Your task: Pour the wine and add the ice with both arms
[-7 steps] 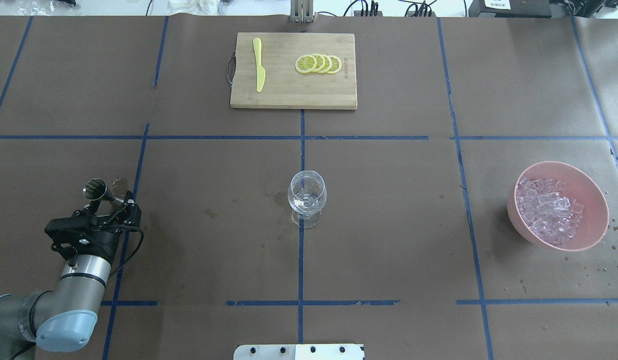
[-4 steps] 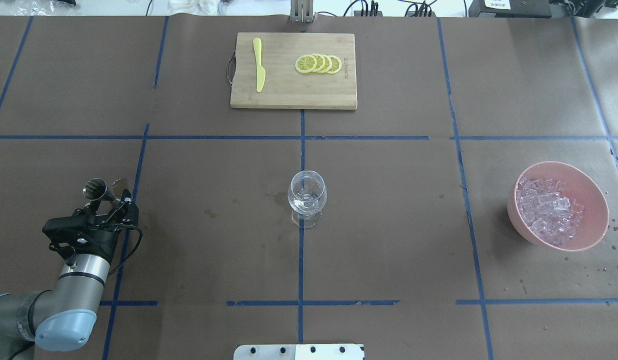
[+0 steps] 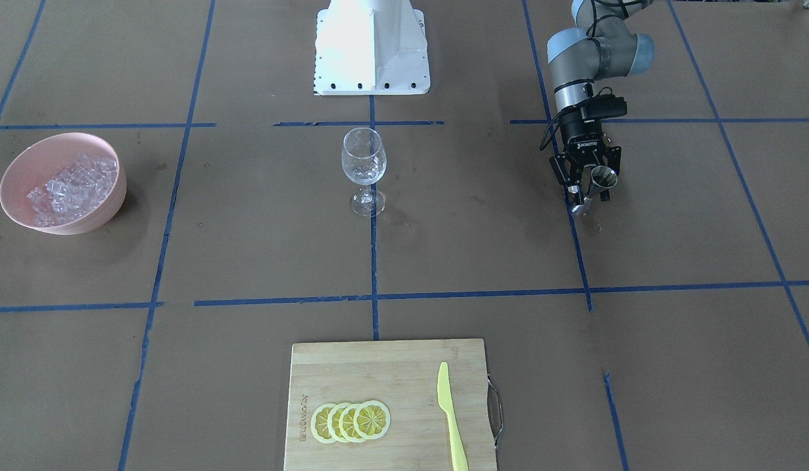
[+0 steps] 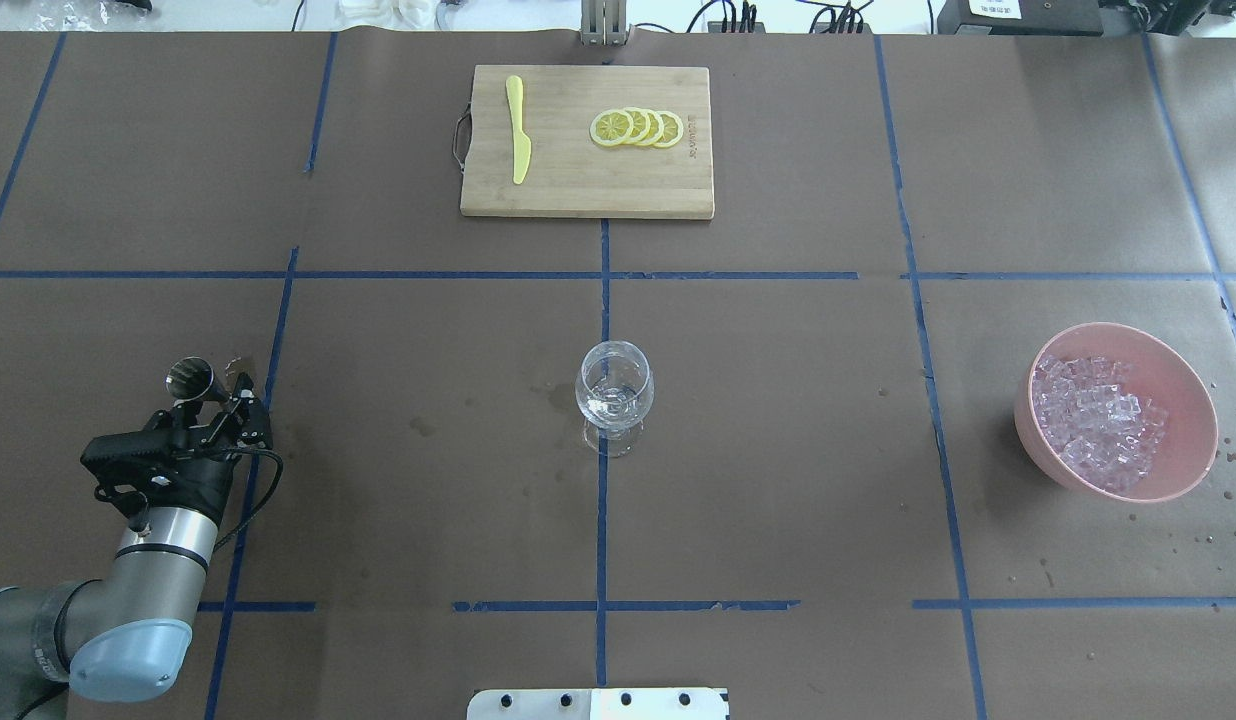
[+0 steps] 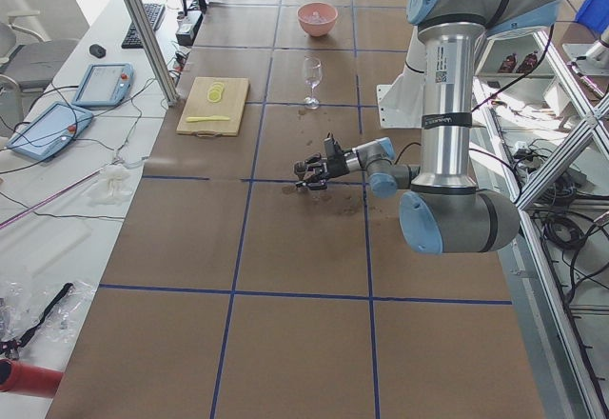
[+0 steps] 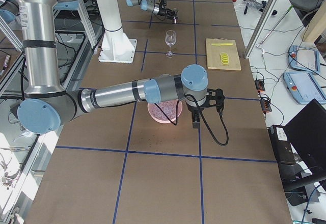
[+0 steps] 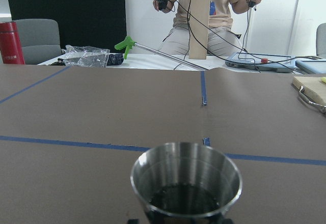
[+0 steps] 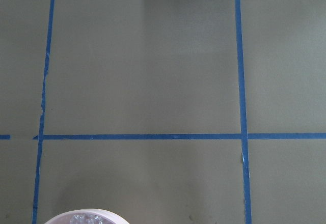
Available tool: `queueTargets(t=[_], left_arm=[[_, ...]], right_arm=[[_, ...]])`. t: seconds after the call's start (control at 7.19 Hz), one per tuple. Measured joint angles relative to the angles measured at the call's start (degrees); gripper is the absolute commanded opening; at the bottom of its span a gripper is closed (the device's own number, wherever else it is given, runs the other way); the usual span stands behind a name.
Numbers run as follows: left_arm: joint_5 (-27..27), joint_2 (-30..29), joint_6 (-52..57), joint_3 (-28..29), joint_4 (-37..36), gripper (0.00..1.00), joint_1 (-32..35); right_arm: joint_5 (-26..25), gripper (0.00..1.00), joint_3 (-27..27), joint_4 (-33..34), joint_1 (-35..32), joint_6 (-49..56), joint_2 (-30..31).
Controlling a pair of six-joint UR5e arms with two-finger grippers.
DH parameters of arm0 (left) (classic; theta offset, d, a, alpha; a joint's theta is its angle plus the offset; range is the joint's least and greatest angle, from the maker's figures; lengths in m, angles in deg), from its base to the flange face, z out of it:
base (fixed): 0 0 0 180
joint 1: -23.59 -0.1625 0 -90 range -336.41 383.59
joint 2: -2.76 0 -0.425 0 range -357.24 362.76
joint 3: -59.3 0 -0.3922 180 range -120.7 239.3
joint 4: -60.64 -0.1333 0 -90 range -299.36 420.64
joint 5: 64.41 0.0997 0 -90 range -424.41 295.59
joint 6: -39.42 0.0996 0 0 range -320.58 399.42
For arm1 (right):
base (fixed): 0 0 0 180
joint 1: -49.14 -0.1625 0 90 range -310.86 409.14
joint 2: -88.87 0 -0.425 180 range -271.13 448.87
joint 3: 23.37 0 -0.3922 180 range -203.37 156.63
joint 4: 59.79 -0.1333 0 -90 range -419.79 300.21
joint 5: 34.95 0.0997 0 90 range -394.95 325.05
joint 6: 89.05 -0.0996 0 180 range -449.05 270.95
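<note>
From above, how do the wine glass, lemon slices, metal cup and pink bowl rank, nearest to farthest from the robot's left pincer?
From the left pincer:
1. Metal cup, right beside it.
2. Wine glass, at the table's centre.
3. Lemon slices, on the far board.
4. Pink bowl, far right.

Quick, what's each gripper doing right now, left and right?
Left gripper: partly open, closing on the metal jigger.
Right gripper: wide open and empty, held above the table.
</note>
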Motion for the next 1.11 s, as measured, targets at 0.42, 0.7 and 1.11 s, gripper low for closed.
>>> queueTargets(t=[0.42,0.7,1.11], left_arm=[[0.1,0.3,0.0,-0.1,0.0,0.0,0.1],[0.1,1.2,0.4,-3.6,0.0,0.0,0.5],[0.1,2.0,3.2,-8.0,0.1,0.0,0.7]], right_arm=[[0.0,1.0,0.0,0.0,0.3,-0.2,0.0],[0.0,1.0,-0.1,0.0,0.4,-0.2,0.0],[-0.1,1.0,0.7,-0.1,2.1,-3.0,0.1]])
